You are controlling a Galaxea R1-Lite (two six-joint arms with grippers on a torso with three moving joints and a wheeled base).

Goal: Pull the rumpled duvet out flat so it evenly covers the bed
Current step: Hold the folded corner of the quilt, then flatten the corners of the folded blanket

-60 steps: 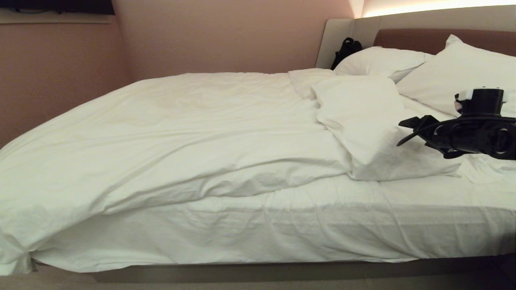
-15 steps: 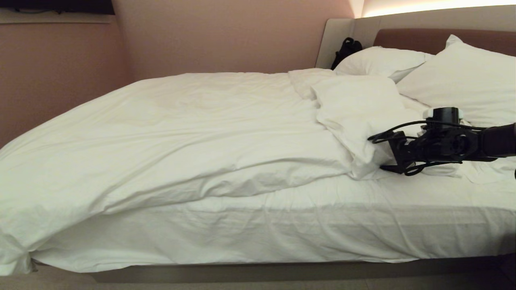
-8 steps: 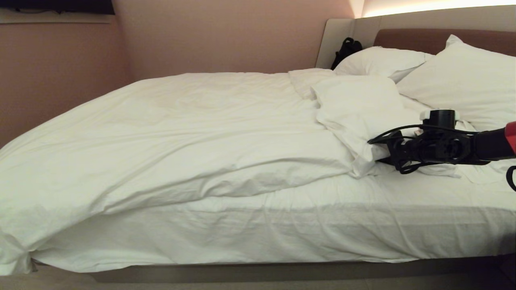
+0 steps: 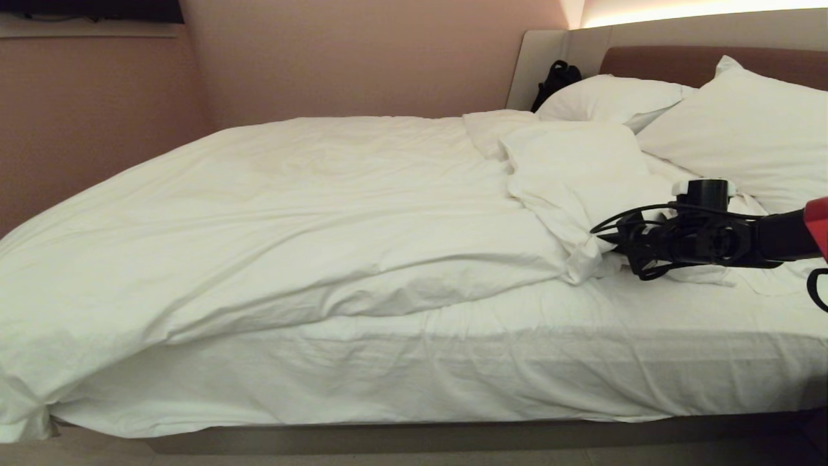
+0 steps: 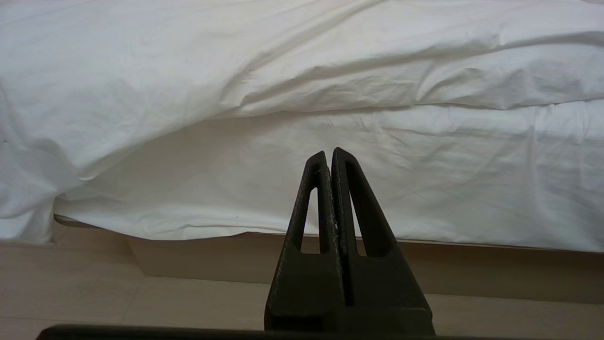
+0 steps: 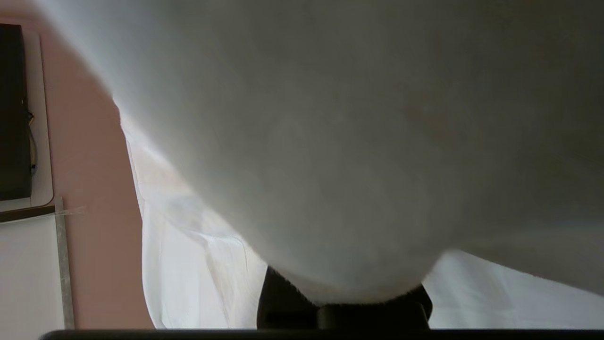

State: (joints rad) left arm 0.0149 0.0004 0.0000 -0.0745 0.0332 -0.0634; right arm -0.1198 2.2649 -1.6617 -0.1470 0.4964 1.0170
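The puffy white duvet (image 4: 310,194) lies rumpled across the bed (image 4: 491,369), with its near head-end corner folded back into a thick flap (image 4: 576,181). My right gripper (image 4: 603,240) reaches in level from the right and is shut on the lower edge of that flap, where the cloth bunches. In the right wrist view the duvet (image 6: 330,141) fills the picture and hides the fingers. My left gripper (image 5: 330,153) is shut on nothing and hangs parked low beside the bed, facing the duvet's hanging edge (image 5: 236,56).
Two white pillows (image 4: 611,97) (image 4: 744,123) lean on the brown headboard (image 4: 666,61). A black bag (image 4: 555,81) sits at the far head corner. Bare fitted sheet (image 4: 679,310) shows along the near side. A pink wall (image 4: 97,116) runs along the foot end.
My right gripper has moved left and down to the folded flap and shut on its edge, puckering the cloth. The left arm has not moved.
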